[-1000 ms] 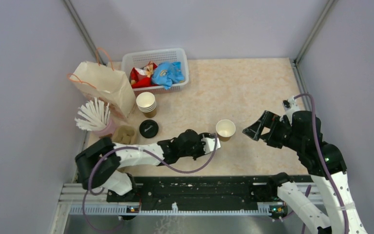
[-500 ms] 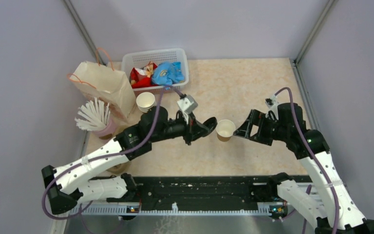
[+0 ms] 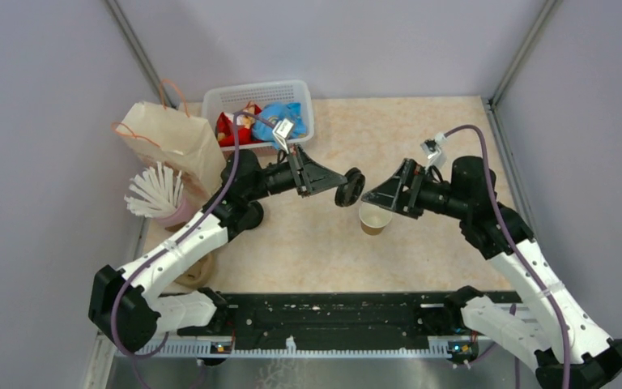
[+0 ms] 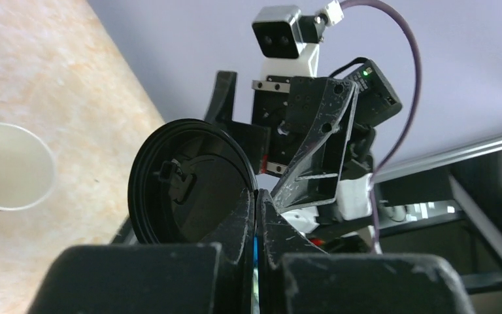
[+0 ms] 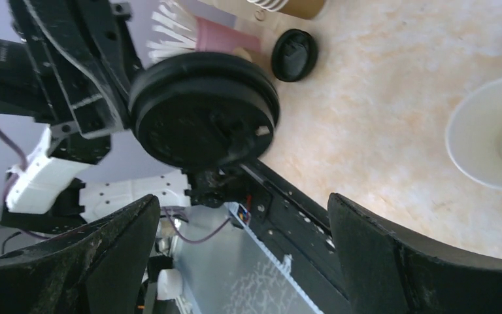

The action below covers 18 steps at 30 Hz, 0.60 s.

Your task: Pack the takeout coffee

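A black lid (image 3: 349, 187) hangs on edge in the air, and my left gripper (image 3: 337, 183) is shut on its rim. In the left wrist view the lid (image 4: 186, 186) stands just left of my closed fingertips (image 4: 248, 212). Below it on the table stands a lidless brown paper cup (image 3: 373, 217), white inside (image 5: 493, 134). No capped takeout coffee is in view. My right gripper (image 3: 377, 193) hovers open just right of the lid, above the cup, facing it. From the right wrist the lid (image 5: 202, 108) sits beyond my wide-open right gripper (image 5: 243, 209).
A second black lid (image 5: 294, 53) lies on the table near the pink holder of white straws (image 3: 155, 194). A paper bag (image 3: 170, 142) and a white basket (image 3: 296, 93) of snack packets stand at the back left. My left arm crosses over that corner.
My left arm has risen from the table and turned its gripper level, carrying the lid to above the cup. My right gripper has moved left and up to face it, still open.
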Available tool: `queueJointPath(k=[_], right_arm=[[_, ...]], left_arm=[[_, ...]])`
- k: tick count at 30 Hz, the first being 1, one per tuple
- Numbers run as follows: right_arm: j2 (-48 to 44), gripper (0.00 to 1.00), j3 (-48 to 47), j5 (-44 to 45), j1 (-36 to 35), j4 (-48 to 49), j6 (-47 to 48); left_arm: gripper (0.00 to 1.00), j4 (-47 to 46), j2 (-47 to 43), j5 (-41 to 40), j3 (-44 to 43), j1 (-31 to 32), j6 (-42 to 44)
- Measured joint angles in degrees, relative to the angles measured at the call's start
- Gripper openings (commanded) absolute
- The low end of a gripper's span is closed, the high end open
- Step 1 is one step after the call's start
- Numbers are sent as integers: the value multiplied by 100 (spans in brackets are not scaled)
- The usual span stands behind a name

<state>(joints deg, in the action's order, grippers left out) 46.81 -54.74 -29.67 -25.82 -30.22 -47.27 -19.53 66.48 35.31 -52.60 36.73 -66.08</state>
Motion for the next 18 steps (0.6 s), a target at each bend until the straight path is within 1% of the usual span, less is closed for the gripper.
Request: queueJointPath(k=[3, 8, 13, 18], right_arm=[[247, 99, -15, 140, -236, 560, -271], [734, 99, -210, 522, -671, 778, -380], [737, 98, -240, 815, -811, 850, -442], [734, 99, -240, 920, -894, 986, -444]], left_arm=[[0, -411, 98, 129, 105, -22, -597], [0, -820, 101, 122, 282, -44, -1130], [0, -901, 101, 66, 387, -107, -1370], [0, -1010, 101, 59, 387, -129, -1473]])
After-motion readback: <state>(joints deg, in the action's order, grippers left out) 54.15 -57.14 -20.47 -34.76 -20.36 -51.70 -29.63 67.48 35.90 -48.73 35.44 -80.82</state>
